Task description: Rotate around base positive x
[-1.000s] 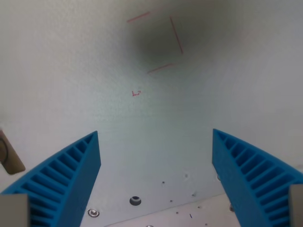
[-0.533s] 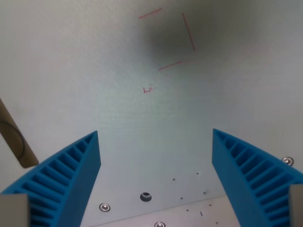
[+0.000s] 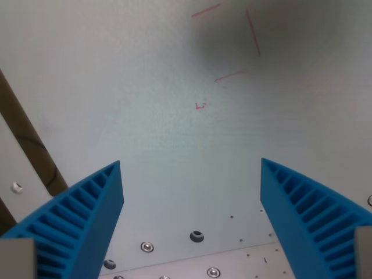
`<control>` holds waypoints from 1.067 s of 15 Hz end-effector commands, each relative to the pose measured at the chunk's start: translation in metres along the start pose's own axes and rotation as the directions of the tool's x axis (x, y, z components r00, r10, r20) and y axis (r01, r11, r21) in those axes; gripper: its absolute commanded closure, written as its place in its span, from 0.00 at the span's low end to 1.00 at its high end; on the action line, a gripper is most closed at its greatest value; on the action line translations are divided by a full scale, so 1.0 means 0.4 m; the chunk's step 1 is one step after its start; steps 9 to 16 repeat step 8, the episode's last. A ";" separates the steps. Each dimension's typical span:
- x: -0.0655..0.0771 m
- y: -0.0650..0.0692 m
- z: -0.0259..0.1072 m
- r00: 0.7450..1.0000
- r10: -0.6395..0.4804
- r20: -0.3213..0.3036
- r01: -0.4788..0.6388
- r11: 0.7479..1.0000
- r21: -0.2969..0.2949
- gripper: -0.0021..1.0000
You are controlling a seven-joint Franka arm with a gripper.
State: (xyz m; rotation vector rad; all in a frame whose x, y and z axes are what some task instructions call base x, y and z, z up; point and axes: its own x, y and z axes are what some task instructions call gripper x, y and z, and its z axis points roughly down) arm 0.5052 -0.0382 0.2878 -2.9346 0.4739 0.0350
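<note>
My gripper point(image 3: 192, 218) is open and empty; its two blue ribbed fingers point(image 3: 75, 224) stand wide apart at the bottom of the wrist view, over a pale white table top point(image 3: 139, 104). A red-lined square outline point(image 3: 232, 43) with a dark shadow over it is drawn on the table near the top, and a small red mark point(image 3: 201, 106) sits just below it. Nothing lies between the fingers.
A brown strip point(image 3: 29, 145) runs diagonally along the wrist view's left edge, with a white surface and a small fitting point(image 3: 16, 187) beyond it. Screws and a dark hole point(image 3: 197, 236) sit along the table's edge at the bottom.
The camera has moved: the whole scene has shifted toward the wrist view's right and slightly up. More of the brown strip and more screws have come into view. The fingers stay equally open.
</note>
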 end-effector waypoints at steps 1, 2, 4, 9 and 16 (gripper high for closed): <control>0.004 0.012 -0.009 0.997 -0.026 0.077 0.011 0.980 0.196 0.00; 0.004 0.012 -0.009 0.996 -0.027 0.081 0.010 0.978 0.207 0.00; 0.004 0.012 -0.009 0.996 -0.029 0.088 0.008 0.973 0.229 0.00; 0.004 0.012 -0.009 0.994 -0.032 0.102 0.003 0.963 0.271 0.00; 0.004 0.012 -0.009 0.994 -0.032 0.102 0.003 0.963 0.271 0.00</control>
